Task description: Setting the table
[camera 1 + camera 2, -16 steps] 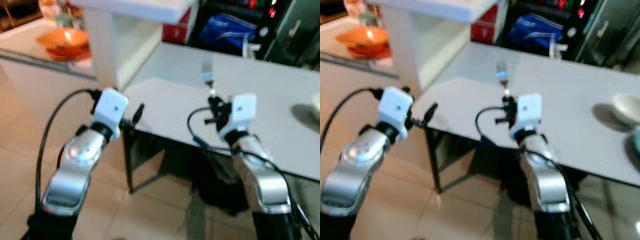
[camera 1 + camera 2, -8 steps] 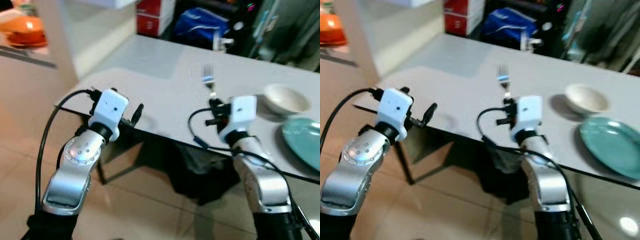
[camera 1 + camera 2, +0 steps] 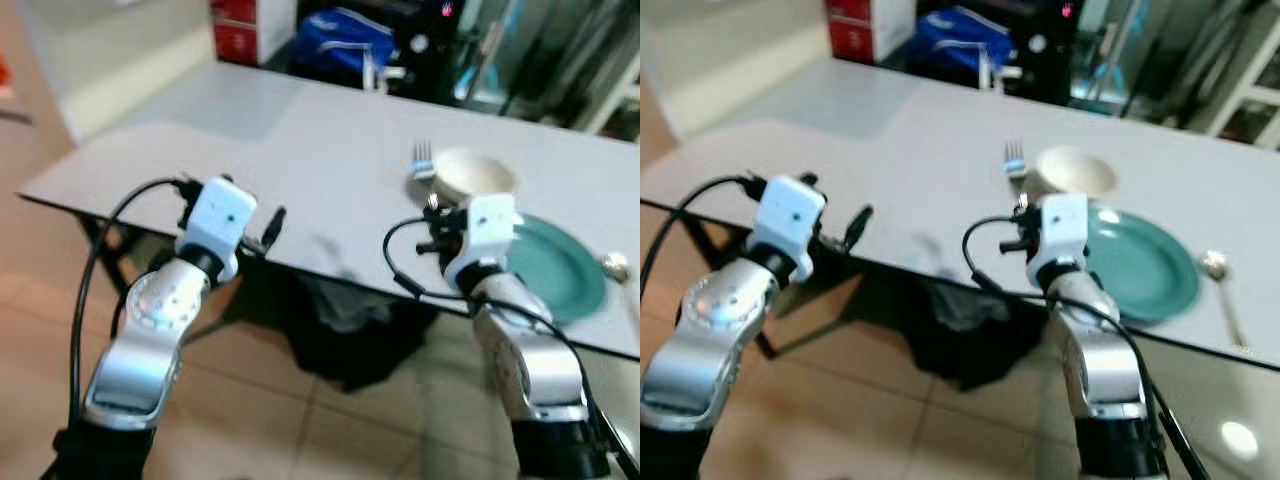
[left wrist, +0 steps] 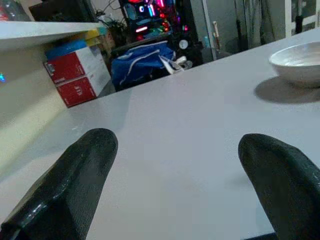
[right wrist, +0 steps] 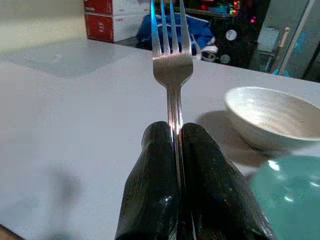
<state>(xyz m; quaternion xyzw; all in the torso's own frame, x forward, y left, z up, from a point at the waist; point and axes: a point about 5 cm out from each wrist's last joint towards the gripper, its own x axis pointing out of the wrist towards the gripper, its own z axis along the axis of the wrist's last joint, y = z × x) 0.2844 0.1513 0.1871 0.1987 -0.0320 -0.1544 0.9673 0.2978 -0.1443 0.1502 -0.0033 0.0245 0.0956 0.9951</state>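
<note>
My right gripper (image 5: 175, 137) is shut on a silver fork (image 5: 171, 60), tines pointing forward over the grey table (image 3: 300, 150). In the eye views the fork (image 3: 421, 160) stands just left of a white bowl (image 3: 474, 172) and a teal plate (image 3: 548, 268). A spoon (image 3: 1223, 290) lies right of the plate. My left gripper (image 4: 175, 165) is open, held low at the table's near edge, its fingers (image 4: 85, 175) wide apart with nothing between them.
Beyond the table's far edge are a blue bag (image 3: 345, 50), red boxes (image 3: 235, 25) and dark equipment with coloured lights (image 4: 150, 12). A black bag (image 3: 350, 330) sits on the tiled floor under the table.
The camera has swung right: the table, bowl and plate have slid left into view and a spoon has appeared. Both arms keep their pose, the fork still held.
</note>
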